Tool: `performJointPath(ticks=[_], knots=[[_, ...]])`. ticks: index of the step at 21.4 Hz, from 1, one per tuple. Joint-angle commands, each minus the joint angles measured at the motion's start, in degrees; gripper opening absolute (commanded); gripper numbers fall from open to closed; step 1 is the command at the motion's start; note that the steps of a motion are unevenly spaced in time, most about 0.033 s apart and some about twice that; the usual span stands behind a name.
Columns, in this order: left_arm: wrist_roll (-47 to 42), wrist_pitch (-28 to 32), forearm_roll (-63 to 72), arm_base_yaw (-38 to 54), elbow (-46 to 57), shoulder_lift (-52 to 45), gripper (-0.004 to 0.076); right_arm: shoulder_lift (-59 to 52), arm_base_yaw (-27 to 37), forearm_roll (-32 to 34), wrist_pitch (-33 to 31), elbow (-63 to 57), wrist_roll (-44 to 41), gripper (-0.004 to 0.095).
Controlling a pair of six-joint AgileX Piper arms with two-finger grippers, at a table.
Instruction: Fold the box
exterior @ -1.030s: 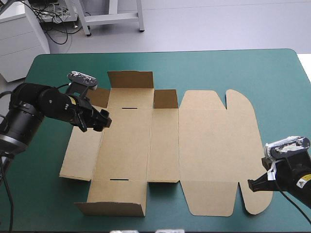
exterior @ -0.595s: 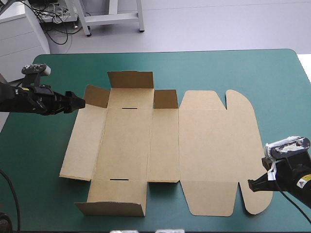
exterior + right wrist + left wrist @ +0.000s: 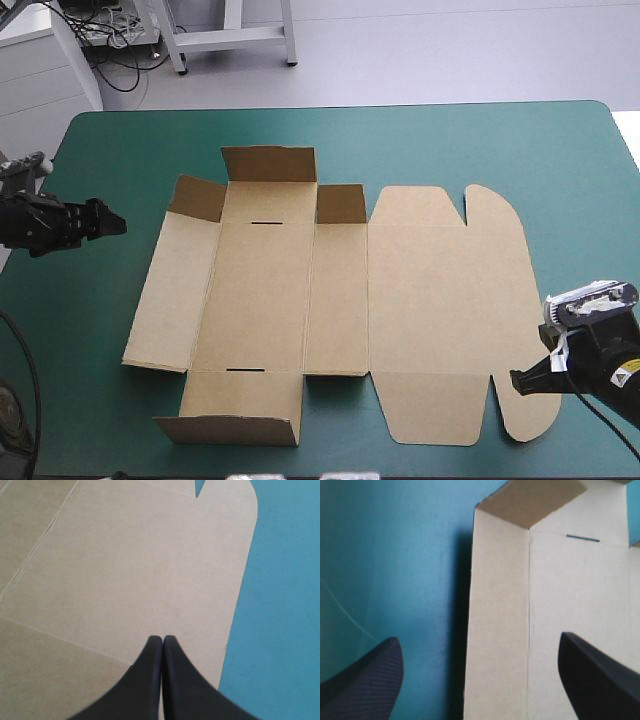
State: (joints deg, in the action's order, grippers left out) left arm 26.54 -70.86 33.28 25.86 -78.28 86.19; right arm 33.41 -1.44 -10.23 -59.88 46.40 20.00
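Two grippers logged. The left gripper (image 3: 118, 224) hung over the bare teal-green cover (image 3: 450, 140) near the table's left edge, apart from the box (image 3: 330, 300) and pointing toward it. Its black fingers (image 3: 365, 680) stood spread wide, with the cover, the box's left side panel (image 3: 495, 630) and part of the base panel showing ahead between them. The right gripper (image 3: 514, 380) sat at the box's near right corner, fingers pressed together into one point over the rounded flap (image 3: 520, 420), close to its outer edge. Contact with the board could not be told. The box lay opened out in the middle of the table, mostly flat. The far end panel (image 3: 268, 165) stood raised, and the two small tabs (image 3: 198, 198) on either side of it were also lifted. The near end panel (image 3: 232, 420) was tilted up a little. The wide lid panel (image 3: 440, 300) lay flat on the cover toward the right. Two narrow slots (image 3: 262, 222) showed in the base panel.
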Motion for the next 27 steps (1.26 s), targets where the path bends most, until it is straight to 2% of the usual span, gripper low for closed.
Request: performJointPath(ticks=[1,9,19,27], knots=[[3.25,-3.72,4.64,0.21,3.86,1.95,0.0601,0.15,0.39,-0.58,3.38,1.29,0.72,-0.0023],[8.2,-4.0,6.4,0.21,15.22,5.63,0.0601,0.15,0.39,-2.38,3.27,1.29,2.21,-0.0023],[10.56,-4.0,8.47,0.11,22.61,5.63,0.0601,0.15,0.39,-2.91,3.14,1.29,2.63,-0.0023],[12.89,-4.0,9.15,-4.92,25.26,5.63,0.0591,0.15,0.39,-2.71,3.14,1.29,2.63,-0.0023]])
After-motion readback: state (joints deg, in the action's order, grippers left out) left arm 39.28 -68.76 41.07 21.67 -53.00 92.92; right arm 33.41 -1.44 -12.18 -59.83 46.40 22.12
